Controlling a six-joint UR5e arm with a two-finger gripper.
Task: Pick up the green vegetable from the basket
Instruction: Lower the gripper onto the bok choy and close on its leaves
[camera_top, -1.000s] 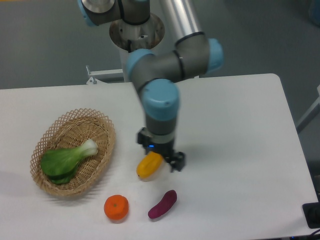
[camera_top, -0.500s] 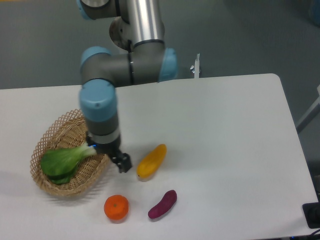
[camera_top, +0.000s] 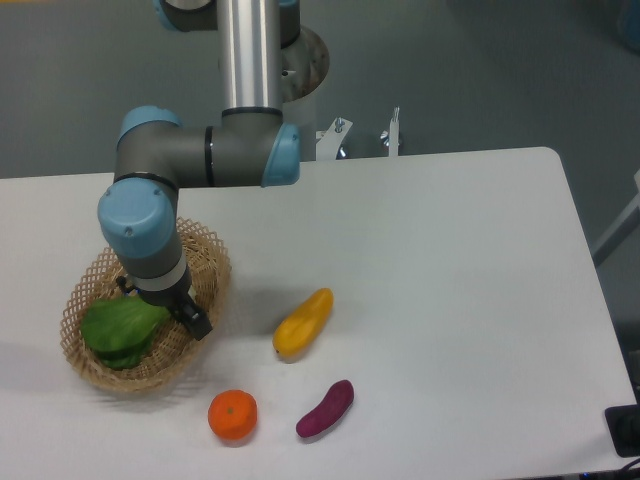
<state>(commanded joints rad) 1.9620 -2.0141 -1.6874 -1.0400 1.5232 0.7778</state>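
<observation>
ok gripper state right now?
Gripper: open and empty. It is moving above the basket, over the green vegetable, with its fingers mostly hidden by the wrist.
</observation>
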